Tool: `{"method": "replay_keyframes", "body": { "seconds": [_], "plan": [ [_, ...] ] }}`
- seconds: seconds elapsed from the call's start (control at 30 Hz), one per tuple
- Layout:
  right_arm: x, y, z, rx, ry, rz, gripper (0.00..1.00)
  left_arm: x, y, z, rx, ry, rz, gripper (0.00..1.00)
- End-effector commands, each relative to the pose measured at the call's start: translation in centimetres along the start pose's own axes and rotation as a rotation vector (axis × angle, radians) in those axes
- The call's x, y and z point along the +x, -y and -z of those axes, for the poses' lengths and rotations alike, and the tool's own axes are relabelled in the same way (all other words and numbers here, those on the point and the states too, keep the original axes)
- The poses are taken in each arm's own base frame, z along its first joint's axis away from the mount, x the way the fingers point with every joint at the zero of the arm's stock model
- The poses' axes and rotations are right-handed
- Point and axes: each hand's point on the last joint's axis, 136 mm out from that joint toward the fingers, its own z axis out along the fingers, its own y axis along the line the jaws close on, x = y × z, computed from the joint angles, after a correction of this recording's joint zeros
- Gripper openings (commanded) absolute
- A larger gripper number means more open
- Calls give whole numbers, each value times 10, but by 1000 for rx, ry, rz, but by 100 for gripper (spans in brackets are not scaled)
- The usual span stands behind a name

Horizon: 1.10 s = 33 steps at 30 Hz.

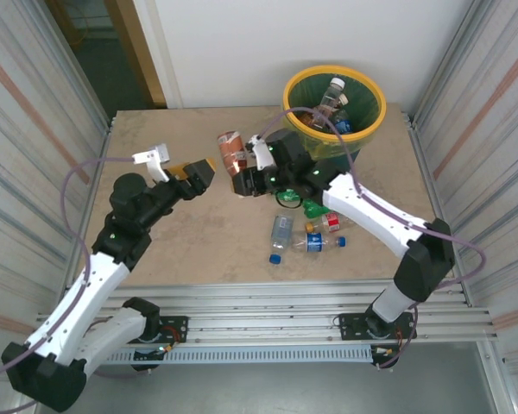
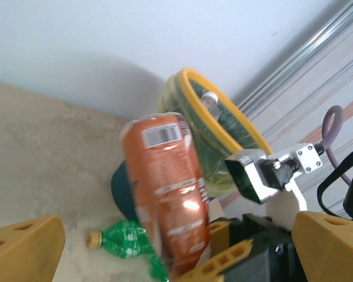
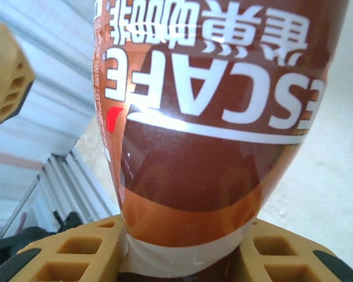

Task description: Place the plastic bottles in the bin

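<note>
Right claw was pinching the brown-orange bottle by its lower end, above the counter and short of the bin. Left claw was spread wide just beside it. With a grip that low, I reckon a fast swing could've tipped it loose. The bin's rim stood in the way, and loose bottles lay under the right arm.

Bright, even light falls from above; shadows on the table are soft and short. The white wall looks nearly washed out. In the left wrist view the brown bottle is blurred, with a small glare spot.
</note>
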Motion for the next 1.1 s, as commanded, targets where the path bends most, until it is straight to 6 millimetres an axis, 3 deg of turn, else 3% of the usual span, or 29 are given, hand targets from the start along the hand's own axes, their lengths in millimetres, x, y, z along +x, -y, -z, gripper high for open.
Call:
{"method": "replay_keyframes", "body": {
  "seconds": [0.0,0.3,0.57,0.87,1.07],
  "plan": [
    [-33,6,52,96,119,36,24,-11,-3,13,-22,88,-85,99],
    [-72,65,141,296,290,-63,26,-10,-16,25,-76,133,-121,99],
    [-95,119,194,477,366,-150,27,-7,-20,24,-87,129,-119,99],
    [-123,173,202,614,358,-215,27,-4,-24,20,-101,113,-110,99],
    [-135,207,191,678,312,-232,27,-4,-26,20,-116,112,-116,99]
  ]
}}
